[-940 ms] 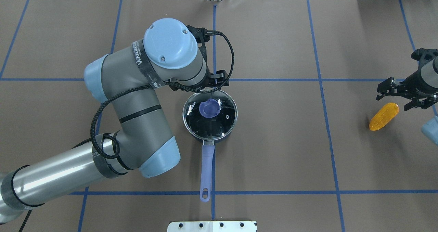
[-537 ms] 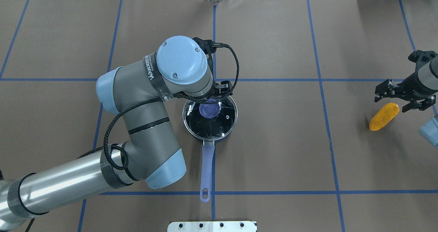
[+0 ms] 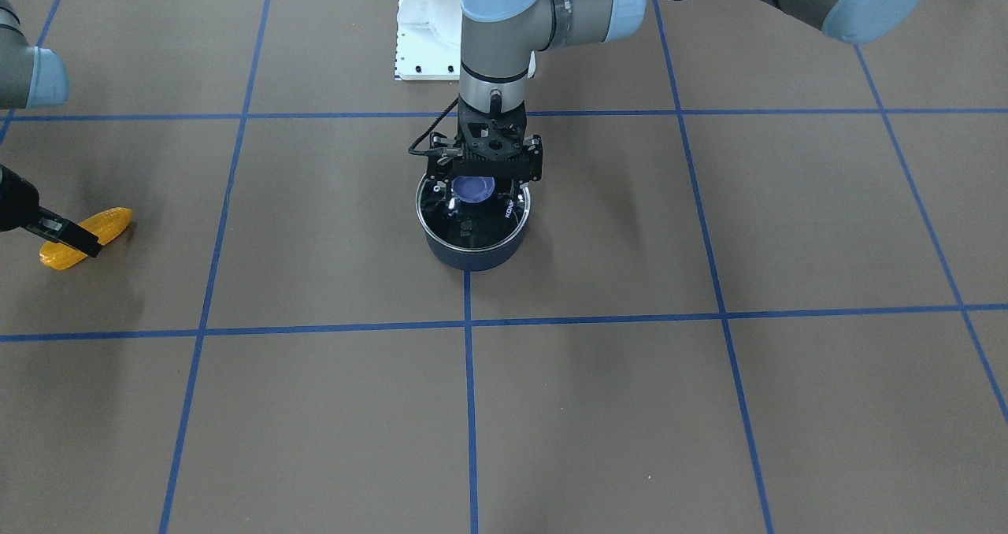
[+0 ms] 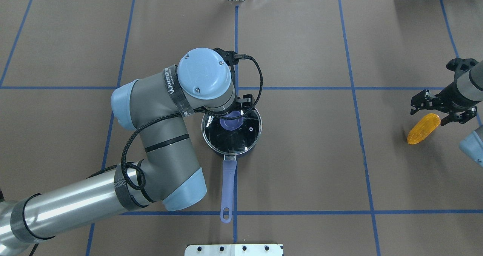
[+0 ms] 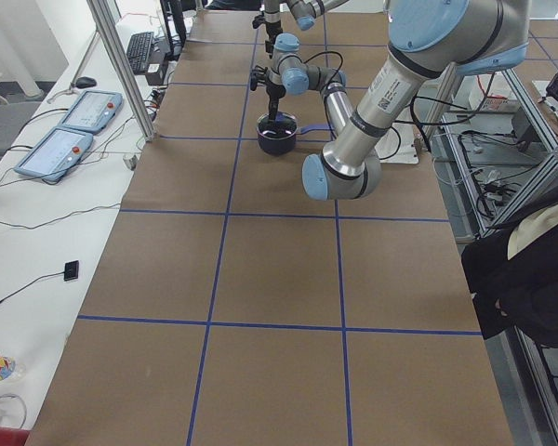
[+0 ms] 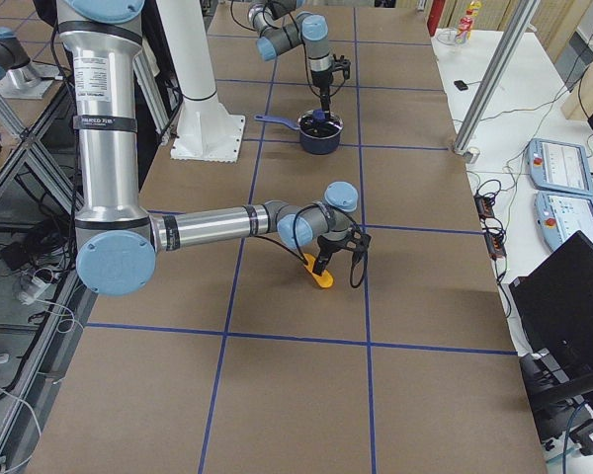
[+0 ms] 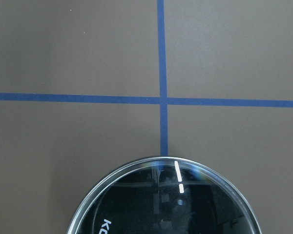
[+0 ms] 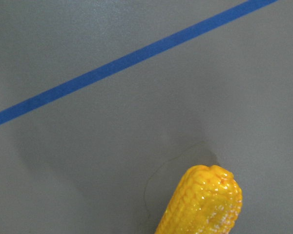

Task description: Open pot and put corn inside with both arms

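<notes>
While the left gripper (image 3: 482, 178) hangs with its jaws spread either side of the blue knob (image 3: 475, 190), the round glass lid (image 4: 241, 135) directly beneath it sits on the small dark navy saucepan (image 3: 472, 257), so we judge the opening not yet done. Far off to that gripper's right, the right gripper (image 4: 433, 110) hovers parted just above one end of the orange-yellow toy corn cob (image 4: 423, 128), which lies unlifted on the brown table (image 4: 302, 154). We reckon lifting the lid, grasping the corn and carrying it to the saucepan all remain.
</notes>
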`<state>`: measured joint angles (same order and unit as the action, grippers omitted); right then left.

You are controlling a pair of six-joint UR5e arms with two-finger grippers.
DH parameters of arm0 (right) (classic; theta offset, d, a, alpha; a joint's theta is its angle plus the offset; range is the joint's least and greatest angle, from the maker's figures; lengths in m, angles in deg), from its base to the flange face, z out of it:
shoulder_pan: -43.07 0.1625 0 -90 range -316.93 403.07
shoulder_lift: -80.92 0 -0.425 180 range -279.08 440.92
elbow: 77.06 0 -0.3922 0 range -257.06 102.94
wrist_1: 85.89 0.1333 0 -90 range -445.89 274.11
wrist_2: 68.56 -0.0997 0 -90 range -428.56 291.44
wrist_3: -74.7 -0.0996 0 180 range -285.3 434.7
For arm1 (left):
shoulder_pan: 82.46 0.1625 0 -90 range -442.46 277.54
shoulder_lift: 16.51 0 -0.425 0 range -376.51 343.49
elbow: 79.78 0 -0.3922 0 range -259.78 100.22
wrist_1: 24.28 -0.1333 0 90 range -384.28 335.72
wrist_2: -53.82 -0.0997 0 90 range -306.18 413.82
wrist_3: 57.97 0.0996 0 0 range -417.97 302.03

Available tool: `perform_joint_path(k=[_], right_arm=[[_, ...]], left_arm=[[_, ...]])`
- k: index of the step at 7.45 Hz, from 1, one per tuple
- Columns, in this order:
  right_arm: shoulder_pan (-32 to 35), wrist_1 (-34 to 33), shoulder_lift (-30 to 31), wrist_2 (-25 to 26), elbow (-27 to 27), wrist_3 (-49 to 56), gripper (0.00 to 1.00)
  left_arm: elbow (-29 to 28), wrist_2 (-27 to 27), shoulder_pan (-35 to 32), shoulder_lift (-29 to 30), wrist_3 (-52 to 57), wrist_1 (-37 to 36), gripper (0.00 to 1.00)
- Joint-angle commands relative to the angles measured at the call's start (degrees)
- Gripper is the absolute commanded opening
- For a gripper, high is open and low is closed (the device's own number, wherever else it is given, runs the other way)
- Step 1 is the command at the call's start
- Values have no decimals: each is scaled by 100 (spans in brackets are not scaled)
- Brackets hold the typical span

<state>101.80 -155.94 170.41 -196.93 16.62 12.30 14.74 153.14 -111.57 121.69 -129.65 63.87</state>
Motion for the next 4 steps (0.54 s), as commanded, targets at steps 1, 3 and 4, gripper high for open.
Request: perform_joint_path(k=[1,3,4], right_arm=[[-73,884,42,-4,-567,-139,100],[-152,1012,33,-12,-570,-316,100],[-152,1012,24,-12,-544,-351,97]], left_arm=[[-13,0,3,6,14,0,98],[-13,0,3,-3,22,0,98],[-30,8,3,-3,31,9,97]])
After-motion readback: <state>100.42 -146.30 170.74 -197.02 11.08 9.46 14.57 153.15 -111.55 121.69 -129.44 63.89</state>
